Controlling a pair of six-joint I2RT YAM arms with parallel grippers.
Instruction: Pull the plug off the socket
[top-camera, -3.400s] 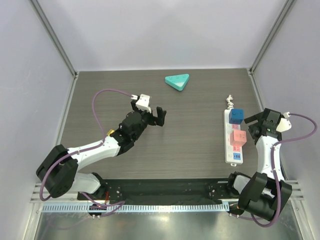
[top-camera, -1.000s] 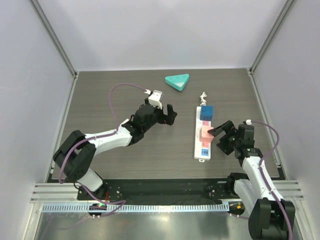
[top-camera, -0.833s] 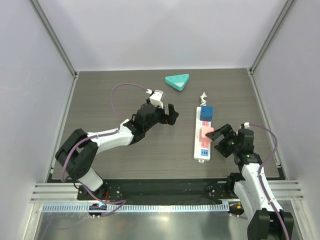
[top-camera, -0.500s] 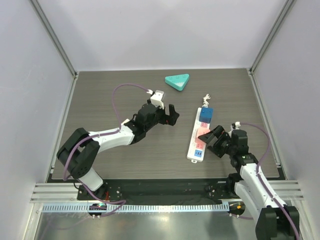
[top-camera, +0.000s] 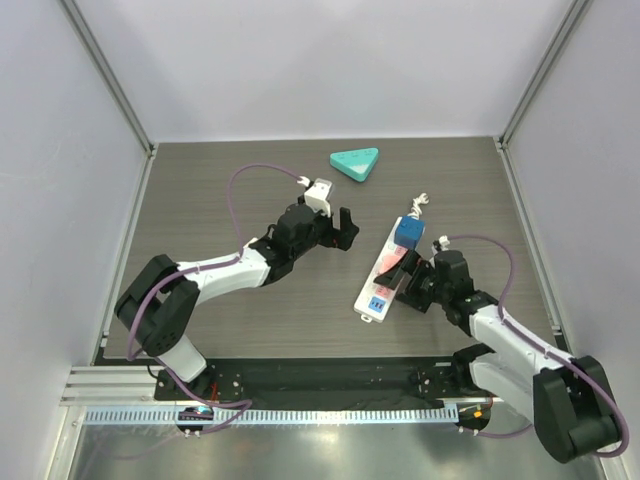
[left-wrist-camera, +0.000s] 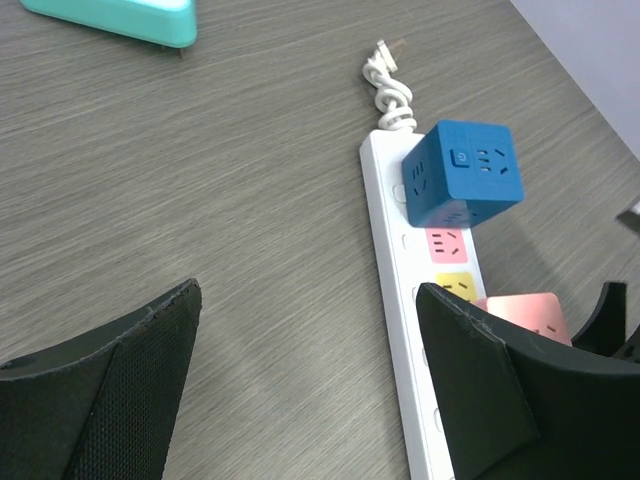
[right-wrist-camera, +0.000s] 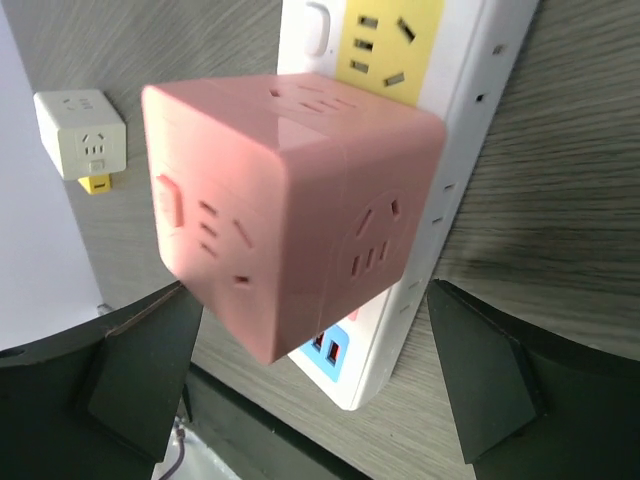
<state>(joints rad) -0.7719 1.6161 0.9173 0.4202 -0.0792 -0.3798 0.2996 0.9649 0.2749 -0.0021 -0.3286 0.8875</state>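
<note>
The socket, a long white power strip, lies tilted right of the table's middle, its short cord at the far end. A blue cube plug and a pink cube plug sit in it. My right gripper is open, with its jaws on either side of the pink cube and a gap on both sides. The strip runs beneath it. My left gripper is open and empty, just left of the strip, facing the blue cube and pink cube.
A teal triangular block lies at the back centre and shows at the top left of the left wrist view. Grey walls close in the table on three sides. A black rail runs along the near edge.
The power strip has slid left and turned, its near end swinging left. My right gripper came in from the right and now straddles the pink cube. The left gripper has moved a little right and down.
</note>
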